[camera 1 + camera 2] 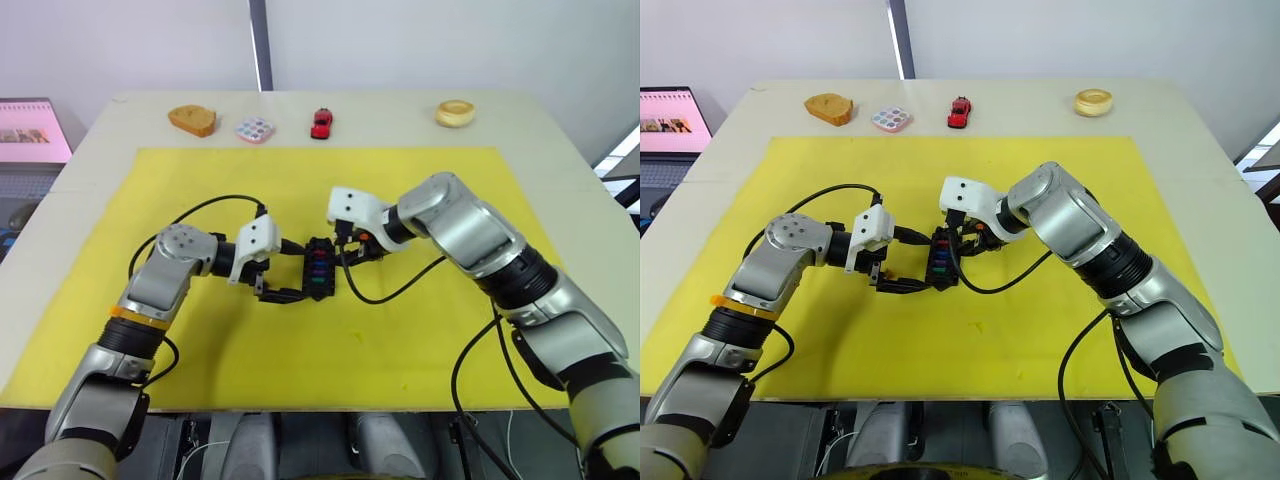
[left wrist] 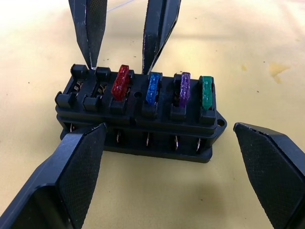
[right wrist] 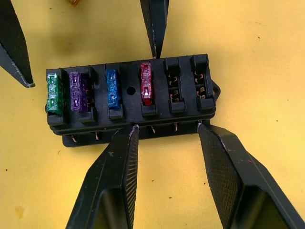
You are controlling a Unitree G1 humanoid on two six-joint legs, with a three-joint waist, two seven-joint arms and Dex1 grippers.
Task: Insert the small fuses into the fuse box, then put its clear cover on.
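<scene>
Both pincers open, L point(image 2: 167, 176) & R point(image 3: 167, 176), flanking fuse box point(image 3: 131, 98).

Fuse box point(image 3: 131, 102) is plain black, sitting on a bright yellow mat point(image 1: 400, 330) over a pale beige tabletop point(image 1: 560, 140). Four fuses are in it: green point(image 3: 53, 93), purple point(image 3: 76, 91), blue point(image 3: 111, 89) and red point(image 3: 146, 83), all kinda see-through, with coppery contacts showing in the two bare slots. Both pincers have black fingers point(image 2: 71, 176) with a fine textured grid on the pads. Further back there's a red toy car point(image 1: 321, 123) and a white tile point(image 1: 255, 129) with pastel dots.
</scene>
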